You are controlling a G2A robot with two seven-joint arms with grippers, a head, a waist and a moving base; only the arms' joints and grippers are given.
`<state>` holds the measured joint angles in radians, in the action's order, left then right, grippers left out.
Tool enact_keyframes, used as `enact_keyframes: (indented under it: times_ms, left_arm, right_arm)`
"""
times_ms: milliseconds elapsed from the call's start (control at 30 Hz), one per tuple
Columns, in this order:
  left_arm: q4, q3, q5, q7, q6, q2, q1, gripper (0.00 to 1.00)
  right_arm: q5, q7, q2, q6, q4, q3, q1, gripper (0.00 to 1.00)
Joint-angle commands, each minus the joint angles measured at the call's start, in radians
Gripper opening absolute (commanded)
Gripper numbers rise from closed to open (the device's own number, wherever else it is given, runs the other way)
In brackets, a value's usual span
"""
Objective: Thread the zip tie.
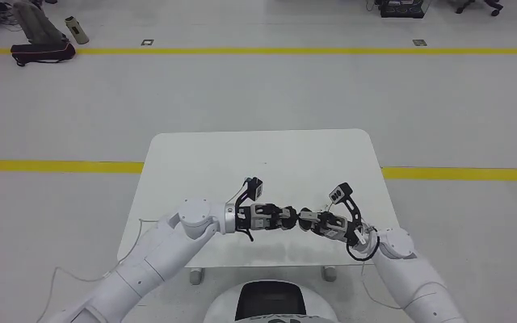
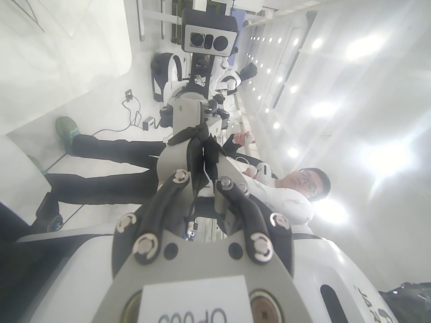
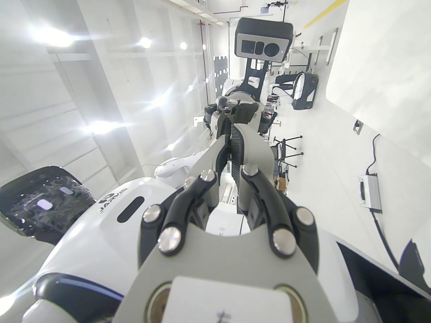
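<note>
My two grippers meet tip to tip in the air above the near middle of the white table (image 1: 258, 161). The left gripper (image 1: 287, 216) comes in from the left and the right gripper (image 1: 309, 220) from the right. In the left wrist view, the left gripper (image 2: 202, 141) has its black pads pressed together on a thin dark strip, the zip tie (image 2: 203, 157). The right gripper (image 3: 231, 127) is likewise shut, its tips against the left gripper's dark fingertips (image 3: 242, 112). Most of the tie is hidden between the pads.
The table's near edge (image 1: 242, 262) lies just under the arms, and its bare top stretches away behind them. A dark bag (image 1: 40, 48) lies far off on the floor beyond a yellow line (image 1: 323, 51).
</note>
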<state>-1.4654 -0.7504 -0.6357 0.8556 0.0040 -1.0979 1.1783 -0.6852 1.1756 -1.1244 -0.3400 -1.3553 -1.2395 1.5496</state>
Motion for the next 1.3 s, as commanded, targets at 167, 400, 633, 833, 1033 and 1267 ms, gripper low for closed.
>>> enact_keyframes:
  times_ms: [167, 400, 633, 833, 1033, 1267]
  left_arm:
    - [0.007, -0.007, -0.005, 0.009, -0.01, 0.001, 0.001, 0.0]
    - [0.012, -0.018, -0.006, 0.013, -0.016, 0.005, 0.003, 0.0]
    - [0.005, -0.026, 0.002, 0.014, -0.017, 0.008, 0.008, 0.0]
    - [0.0, -0.038, 0.0, -0.006, -0.029, 0.011, 0.018, 0.0]
    - [-0.002, -0.038, 0.0, -0.003, -0.036, 0.011, 0.02, 0.0]
    - [-0.01, -0.049, 0.017, -0.034, -0.06, 0.013, 0.027, 0.0]
  right_arm:
    - [0.003, -0.004, -0.002, 0.0, 0.005, 0.004, -0.005, 0.0]
    - [-0.013, -0.007, -0.001, 0.0, 0.018, -0.009, -0.011, 1.0]
    - [-0.03, -0.006, 0.007, 0.0, 0.039, -0.052, -0.01, 1.0]
    - [-0.048, -0.014, 0.01, 0.001, 0.048, -0.071, -0.007, 1.0]
    - [-0.048, -0.014, 0.01, 0.001, 0.048, -0.071, -0.007, 1.0]
    - [0.074, -0.083, 0.018, 0.0, 0.015, -0.118, -0.009, 1.0]
